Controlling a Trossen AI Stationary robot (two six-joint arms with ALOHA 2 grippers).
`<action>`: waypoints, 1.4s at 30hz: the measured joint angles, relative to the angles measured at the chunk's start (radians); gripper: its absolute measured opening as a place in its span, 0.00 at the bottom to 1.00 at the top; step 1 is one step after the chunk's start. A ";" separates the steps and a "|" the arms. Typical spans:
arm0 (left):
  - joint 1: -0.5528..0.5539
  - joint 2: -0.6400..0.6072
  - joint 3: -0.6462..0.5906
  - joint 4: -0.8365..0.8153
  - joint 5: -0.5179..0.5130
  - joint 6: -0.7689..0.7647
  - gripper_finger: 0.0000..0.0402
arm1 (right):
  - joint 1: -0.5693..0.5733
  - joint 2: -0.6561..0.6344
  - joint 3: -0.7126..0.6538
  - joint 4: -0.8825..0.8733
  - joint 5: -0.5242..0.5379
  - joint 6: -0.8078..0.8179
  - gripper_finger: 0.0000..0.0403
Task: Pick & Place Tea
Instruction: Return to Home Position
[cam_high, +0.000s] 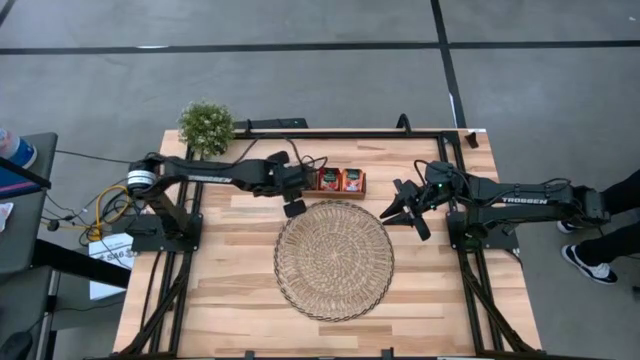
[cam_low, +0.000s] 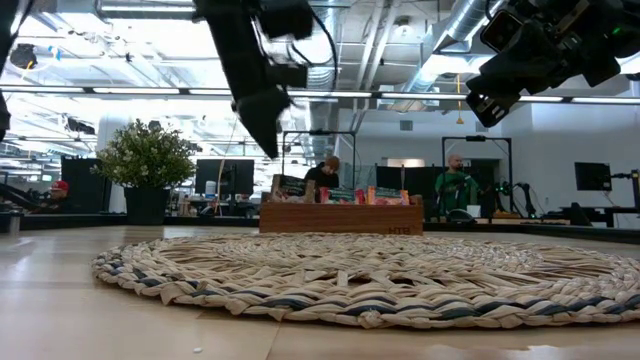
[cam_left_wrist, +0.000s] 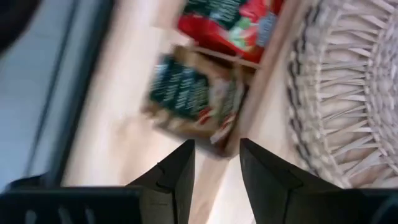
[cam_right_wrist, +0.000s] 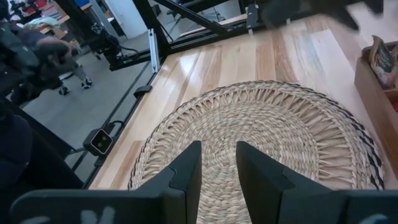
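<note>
The tea (cam_high: 340, 180) sits in the tray (cam_low: 340, 218) at the far side of the mat (cam_high: 334, 260). Red sachets (cam_left_wrist: 230, 25) fill the compartments I can see from above. Green sachets (cam_left_wrist: 193, 93) stand at the end nearest the left arm, as far as I can tell inside the end compartment. I judge these to be light, thin, slick paper packets that bend and slide easily, so I would pinch one by its upper edge, across the flat faces, and lift it straight up. The left gripper (cam_left_wrist: 216, 144) hangs just above the green ones, its jaws a narrow gap apart, holding and touching nothing. The right gripper (cam_right_wrist: 217, 146) hovers near the mat's edge on its own side, its jaws likewise slightly parted and empty, well clear of the bench (cam_high: 240, 280).
</note>
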 joint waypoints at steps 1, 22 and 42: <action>-0.006 -0.025 0.000 -0.018 -0.025 -0.008 0.30 | 0.000 0.000 0.000 0.000 0.000 0.006 0.23; -0.308 -0.786 -0.418 -0.097 -0.177 -0.708 0.30 | -0.002 -0.081 0.000 0.000 -0.206 -0.035 0.23; -0.564 -1.037 -0.877 0.383 -0.439 -0.789 0.30 | -0.004 -0.380 -0.271 0.342 -0.176 0.112 0.23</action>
